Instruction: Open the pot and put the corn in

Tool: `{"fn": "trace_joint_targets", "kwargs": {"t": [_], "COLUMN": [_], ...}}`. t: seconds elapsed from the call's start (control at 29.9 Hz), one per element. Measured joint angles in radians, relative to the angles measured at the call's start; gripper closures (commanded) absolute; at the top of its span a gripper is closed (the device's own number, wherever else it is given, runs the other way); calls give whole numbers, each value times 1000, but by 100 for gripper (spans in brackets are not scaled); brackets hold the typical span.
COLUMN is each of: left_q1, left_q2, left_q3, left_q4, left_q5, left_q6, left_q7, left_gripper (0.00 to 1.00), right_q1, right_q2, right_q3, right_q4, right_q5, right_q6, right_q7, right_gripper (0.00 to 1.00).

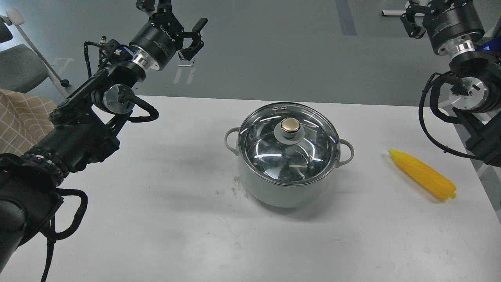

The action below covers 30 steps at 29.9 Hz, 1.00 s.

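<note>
Two raised arms, left gripper [172,13] spread, right gripper [417,15] unclear, lidded pot [287,188], corn [424,174] beside it.

The pot [287,192] had a smooth, pale grey-green enamel-like wall with a soft sheen and a bright steel rim. Its lid [270,156] was clear glass, glossy and full of reflections, framed by a polished steel band, with a shiny gold metal knob [290,125] on a matt pale collar. The corn [422,174] looked like yellow plastic, bumpy with rows of kernels, slightly glossy. The table [156,219] was matt white, scuffed and smudged near the pot. Beyond its left edge lay tan checked cloth [21,117]. Both arms were matt black with polished metal rings.
</note>
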<state>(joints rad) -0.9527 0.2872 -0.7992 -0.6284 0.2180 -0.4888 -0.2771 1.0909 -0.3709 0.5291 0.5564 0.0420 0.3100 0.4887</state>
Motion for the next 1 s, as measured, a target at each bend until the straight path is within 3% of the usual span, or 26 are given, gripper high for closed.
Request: {"fn": "trace_joint_targets", "kwargs": {"t": [1.0], "left_q1": [-7], "left_q2": [-8], "left_q3": [-87], "left_q4": [-14], "left_q5": [8], "left_q6": [0], "left_q7": [9], "left_gripper": [2], "right_q1": [18], "right_q2": [-11], "right_q3": [-20], "right_q4": [48], "right_q5": [19], "right_q6": [-3], "right_q7": [0], "right_gripper": [0]}}
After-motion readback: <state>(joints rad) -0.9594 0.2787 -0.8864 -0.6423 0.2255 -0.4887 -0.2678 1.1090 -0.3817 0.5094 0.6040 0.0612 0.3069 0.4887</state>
